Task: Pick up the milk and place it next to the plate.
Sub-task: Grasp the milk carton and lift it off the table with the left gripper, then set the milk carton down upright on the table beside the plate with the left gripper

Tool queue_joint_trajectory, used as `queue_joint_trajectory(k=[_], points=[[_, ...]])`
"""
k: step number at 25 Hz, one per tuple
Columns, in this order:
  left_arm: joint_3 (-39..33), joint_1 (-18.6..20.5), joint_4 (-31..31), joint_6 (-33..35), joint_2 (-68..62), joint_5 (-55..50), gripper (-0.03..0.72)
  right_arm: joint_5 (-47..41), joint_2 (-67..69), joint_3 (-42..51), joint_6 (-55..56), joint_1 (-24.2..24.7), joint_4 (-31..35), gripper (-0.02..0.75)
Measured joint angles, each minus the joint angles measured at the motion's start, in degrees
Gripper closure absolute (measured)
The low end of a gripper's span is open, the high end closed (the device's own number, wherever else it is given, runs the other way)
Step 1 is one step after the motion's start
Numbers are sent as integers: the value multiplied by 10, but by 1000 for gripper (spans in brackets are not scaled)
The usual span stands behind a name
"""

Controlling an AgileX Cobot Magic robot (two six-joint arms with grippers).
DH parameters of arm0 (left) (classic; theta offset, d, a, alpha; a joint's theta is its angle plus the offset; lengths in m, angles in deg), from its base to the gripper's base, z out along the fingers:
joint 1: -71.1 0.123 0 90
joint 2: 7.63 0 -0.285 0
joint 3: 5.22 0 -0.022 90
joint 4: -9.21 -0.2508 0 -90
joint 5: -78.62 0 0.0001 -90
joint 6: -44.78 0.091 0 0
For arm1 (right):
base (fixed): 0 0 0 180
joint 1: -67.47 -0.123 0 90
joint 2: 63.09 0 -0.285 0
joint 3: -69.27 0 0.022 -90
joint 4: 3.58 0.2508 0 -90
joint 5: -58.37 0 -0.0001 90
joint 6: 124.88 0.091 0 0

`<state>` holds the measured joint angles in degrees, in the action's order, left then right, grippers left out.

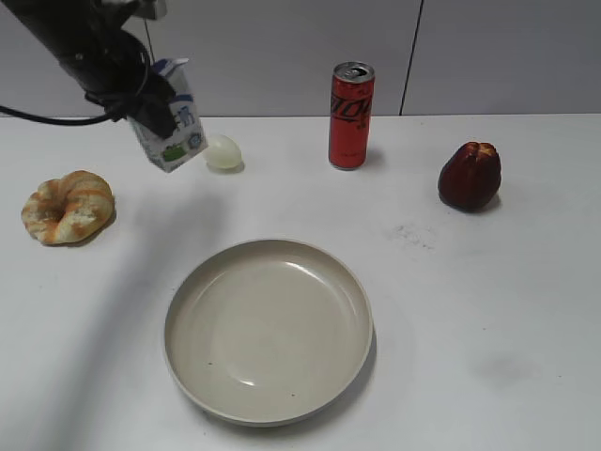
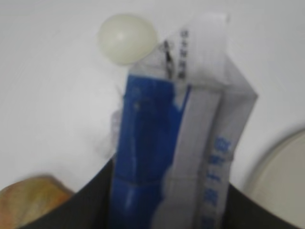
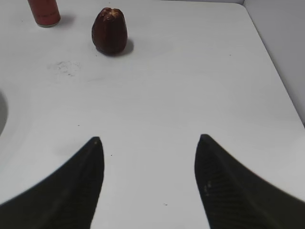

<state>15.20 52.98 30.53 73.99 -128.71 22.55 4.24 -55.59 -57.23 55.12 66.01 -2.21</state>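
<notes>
carrying the milk carton (image 1: 172, 117) clamped in your left gripper (image 1: 141, 101); lower it upright beside the plate (image 1: 268, 413). right gripper (image 3: 148, 143) fingers apart.

left gripper (image 1: 141, 99): far left, above table (image 1: 488, 310), clamps milk (image 1: 172, 127)
milk: tilted, clear of table
egg-like ball (image 1: 224, 152): just right of milk, on table
bread (image 1: 68, 206): below-left of gripper
plate (image 1: 269, 329): nearer cam, below-right of gripper
can (image 1: 351, 115): well right of gripper
fruit (image 1: 470, 176): furthest right of gripper
</notes>
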Motion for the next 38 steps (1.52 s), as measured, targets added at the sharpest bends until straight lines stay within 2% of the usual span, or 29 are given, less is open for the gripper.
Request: queue_joint_trajectory(k=[5, 10, 14, 17, 24, 29, 38], points=[[5, -99, 25, -14, 36, -23, 386, 0, 0, 0, 0, 0, 0, 279], [5, -208, 27, -95, 31, -26, 386, 0, 0, 0, 0, 0, 0, 279], [5, -275, 25, -163, 12, -13, 386, 0, 0, 0, 0, 0, 0, 279], [5, -310, 25, -222, -12, 8, 386, 0, 0, 0, 0, 0, 0, 279], [5, -348, 3, -360, -70, 76, 386, 0, 0, 0, 0, 0, 0, 279], [5, -351, -27, -396, -97, 97, 386, 0, 0, 0, 0, 0, 0, 279], [5, -351, -52, -408, -128, 109, 386, 0, 0, 0, 0, 0, 0, 279]])
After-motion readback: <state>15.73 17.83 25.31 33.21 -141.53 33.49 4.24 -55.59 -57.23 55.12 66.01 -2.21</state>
